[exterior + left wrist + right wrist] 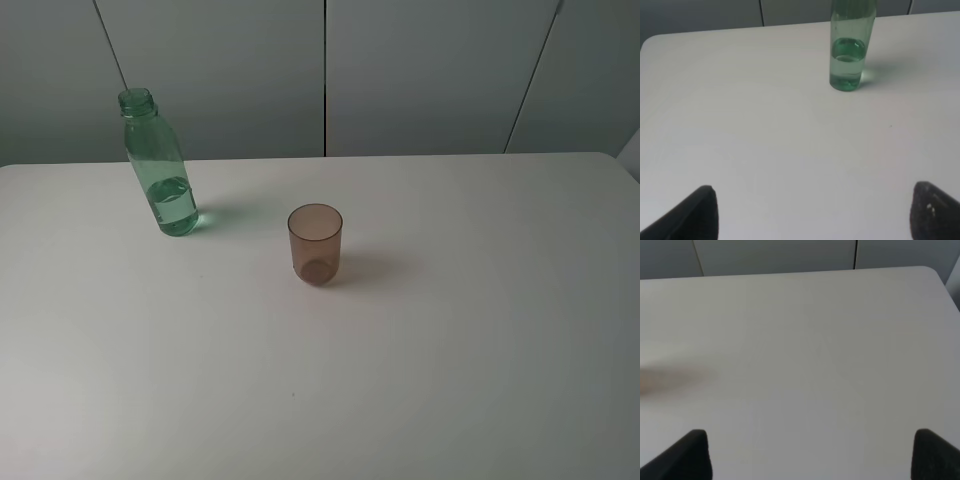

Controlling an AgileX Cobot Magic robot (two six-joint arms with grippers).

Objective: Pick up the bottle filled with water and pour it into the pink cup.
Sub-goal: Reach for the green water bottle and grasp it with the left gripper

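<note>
A tall clear green bottle (160,168) with no cap stands upright at the back left of the white table (450,350), with water in its lower part. The left wrist view shows the bottle (850,50) some way ahead of my left gripper (815,215), whose two black fingertips (695,215) stand wide apart with nothing between them. The pink cup (315,243) stands upright near the table's middle, to the right of the bottle. My right gripper (812,455) is open over bare table, its fingertips (935,452) far apart. Neither arm shows in the exterior view.
Grey wall panels (420,70) rise behind the table's far edge. The table's rounded back right corner (932,272) shows in the right wrist view. A small dark speck (293,394) lies on the tabletop in front of the cup.
</note>
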